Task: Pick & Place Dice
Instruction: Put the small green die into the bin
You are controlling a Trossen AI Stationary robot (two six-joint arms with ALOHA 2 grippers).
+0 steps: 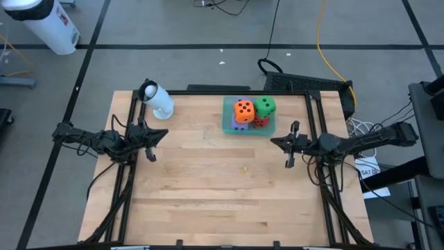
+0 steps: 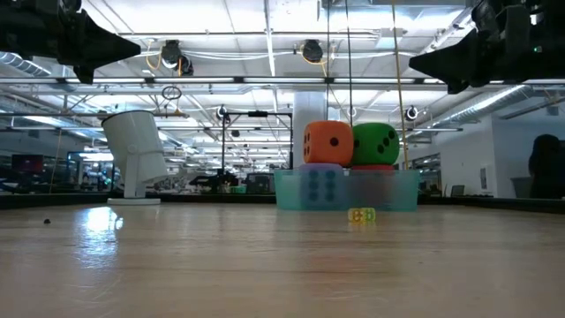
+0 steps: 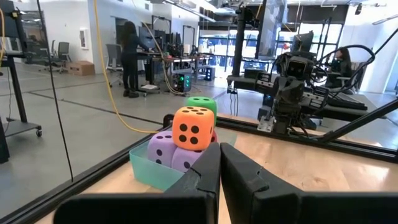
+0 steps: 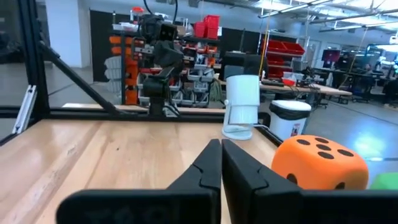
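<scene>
A translucent teal tray point(image 1: 227, 125) at the table's far middle holds the dice. The orange die point(image 1: 243, 110) rests on two purple ones point(image 3: 163, 148), and the green die point(image 1: 265, 105) rests on the red one point(image 1: 259, 121). My left gripper point(image 1: 166, 133) hovers shut and level over the table's left side, pointing right. My right gripper point(image 1: 272, 142) hovers shut over the right side, pointing left, just near of the tray. The wrist views show the left gripper point(image 3: 219, 163) and the right gripper point(image 4: 221, 158) holding nothing between their fingers.
A white cylindrical device point(image 1: 158, 99) stands on the table's far left corner. A small yellow-green object point(image 1: 243, 169) lies on the bare wood near the table's middle. Black frame rails point(image 1: 125, 187) run along the table's left and right sides.
</scene>
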